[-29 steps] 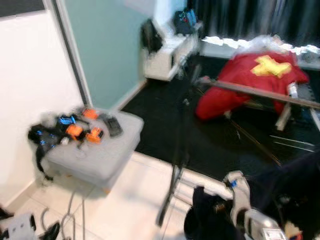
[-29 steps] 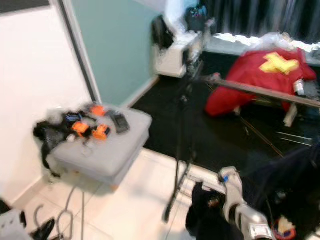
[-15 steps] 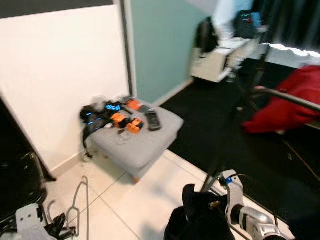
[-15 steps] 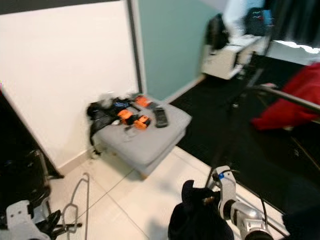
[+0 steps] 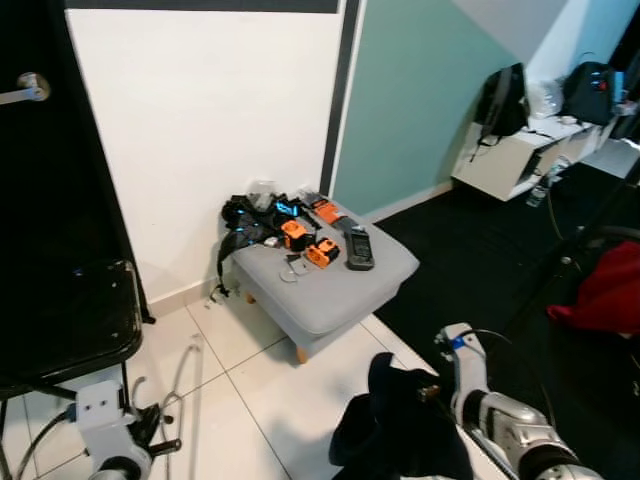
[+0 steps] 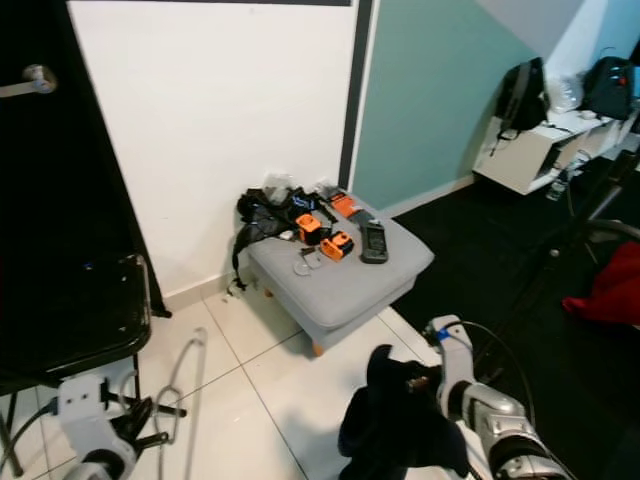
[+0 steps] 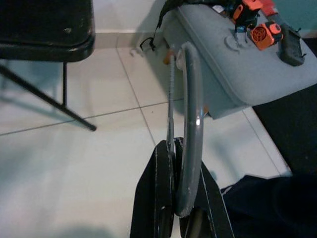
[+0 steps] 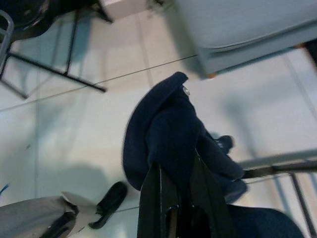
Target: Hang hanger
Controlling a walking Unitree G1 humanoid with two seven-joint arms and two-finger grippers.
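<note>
**Both grippers loaded, standing by the ottoman**

Left gripper (image 7: 173, 198) sits low at my left, fingers (image 7: 158, 198) pinched on the hanger (image 7: 190, 148). From the left wrist I see the grey hook curving out past the black fingertips, with a thin wire section running alongside it. In the head views the hanger (image 6: 185, 385) stands up from the gripper as a pale wire loop above the white tile floor (image 5: 250, 400).

Right gripper (image 8: 181, 203) is low at my right, fingers clamped on a dark navy garment (image 8: 168, 134). The cloth bunches up over the fingers and droops on both sides; a small metal snap shows near its top edge. In the head views the garment (image 5: 400, 425) hangs as a dark lump in front of the silver right forearm (image 5: 495, 420).

Ahead of me, a grey ottoman (image 5: 330, 285) stands against the white wall, half on tile, beside the edge of the black carpet (image 5: 470, 260). On it: orange and black gear (image 5: 305, 240), a black strap bundle (image 5: 245, 220) at the wall side, a black handset (image 5: 359, 248).

Black folding chair (image 5: 70, 320) to my left, near the left gripper. White shelf (image 5: 510, 160) with dark bags (image 5: 500, 95) far right. Red cloth (image 5: 610, 295) at the right edge, on the carpet side.
</note>
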